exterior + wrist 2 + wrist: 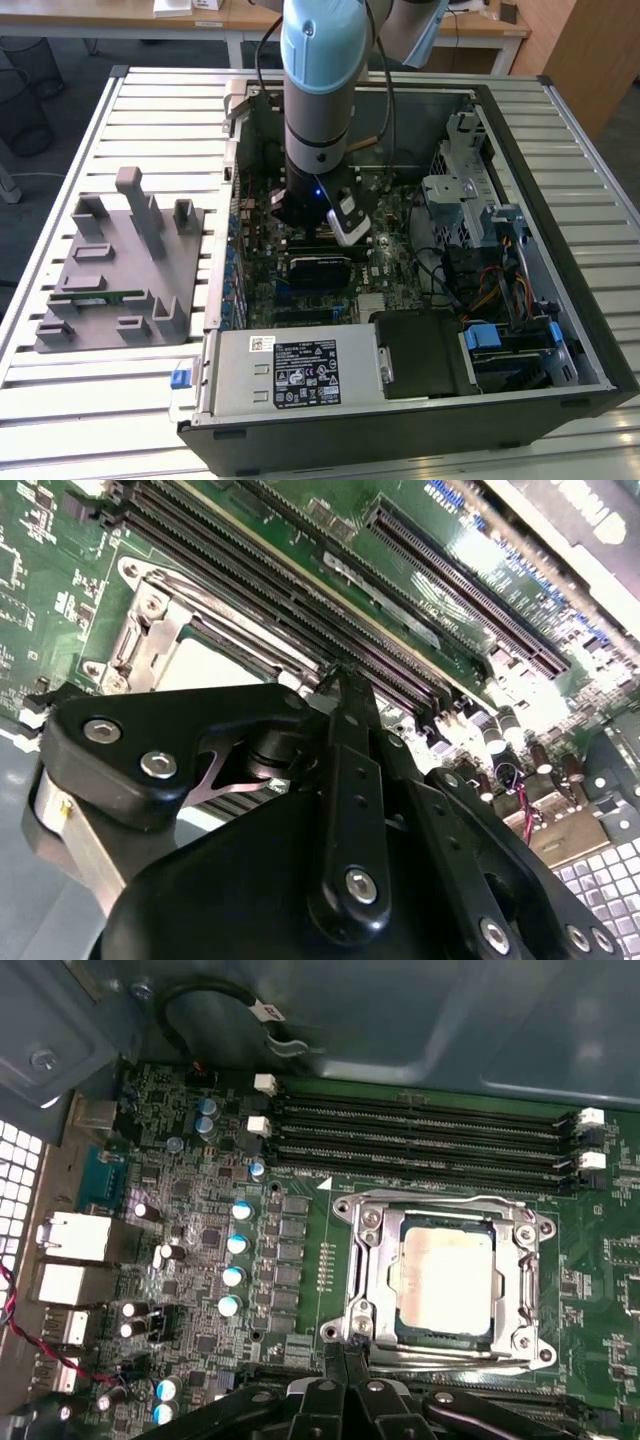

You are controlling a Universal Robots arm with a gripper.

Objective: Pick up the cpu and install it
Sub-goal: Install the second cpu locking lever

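Cpu [444, 1275] already seated in motherboard socket [447, 1278], retention frame apparently unlatched; gripper [345, 1365] shut, empty, just beside socket.

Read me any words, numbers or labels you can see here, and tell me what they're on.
Label on the silver box: print too small to read.
White tag on the black cable: blurred.
cpu top: no readable marking.
Circuit board print: too small.

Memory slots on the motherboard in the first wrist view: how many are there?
4, all empty, lying side by side in one row between the cpu socket and the case wall. Others may be hidden.
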